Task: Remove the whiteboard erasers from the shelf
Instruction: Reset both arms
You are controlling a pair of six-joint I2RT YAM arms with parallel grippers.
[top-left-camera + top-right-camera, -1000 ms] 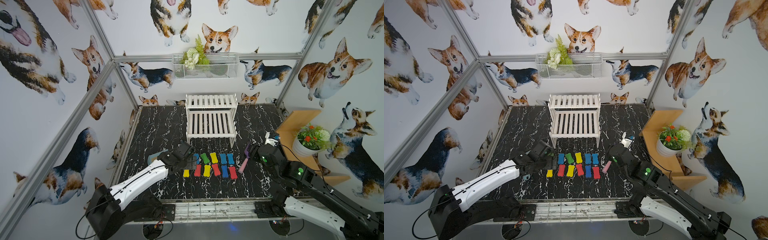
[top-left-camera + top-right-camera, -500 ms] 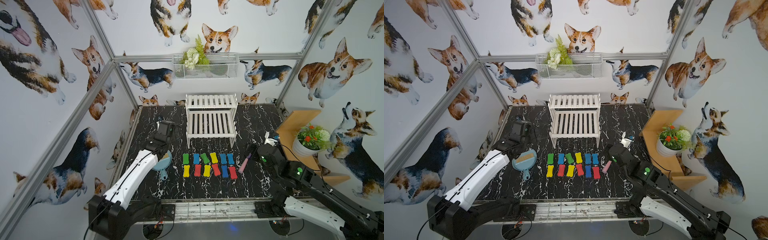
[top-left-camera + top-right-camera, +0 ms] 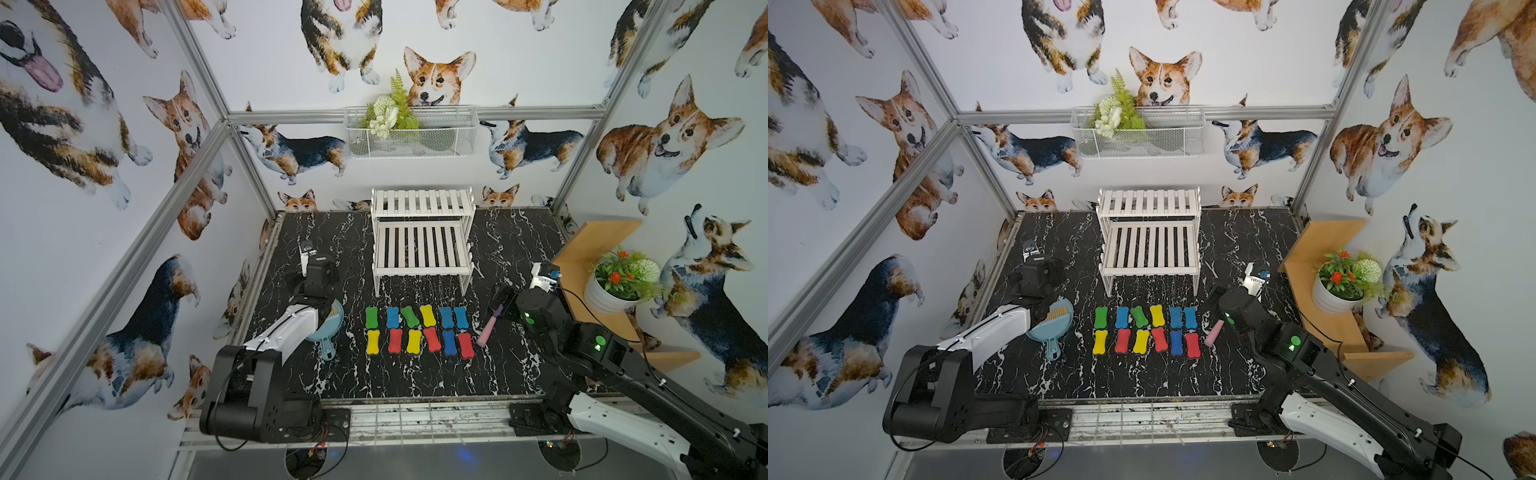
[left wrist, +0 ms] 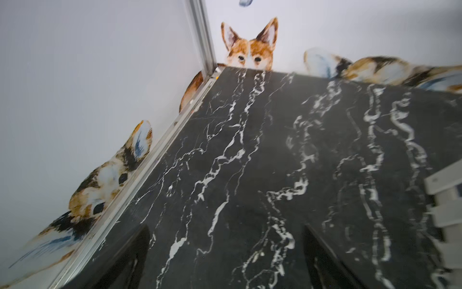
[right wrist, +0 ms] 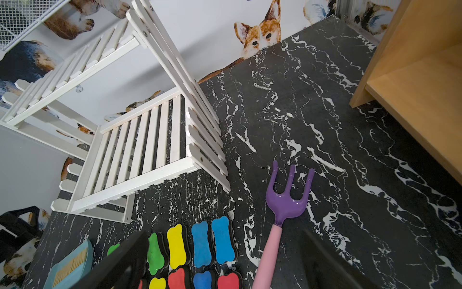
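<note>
All twelve whiteboard erasers [image 3: 431,338] lie in two rows on the table [image 3: 519,249], at 6 o'clock of the shelf [image 3: 422,271]; none has shifted in the last half second. The left gripper [image 4: 226,229], a second ago at the rows' 9 o'clock end, has drawn back to the table's 10 o'clock edge, jaws spread wide and empty, uncovering the blue dustpan [image 3: 330,328]; the right gripper [image 5: 226,232] stays at the rows' 3 o'clock, over the rake [image 3: 490,328], jaws wide apart, gripping nothing.
</note>
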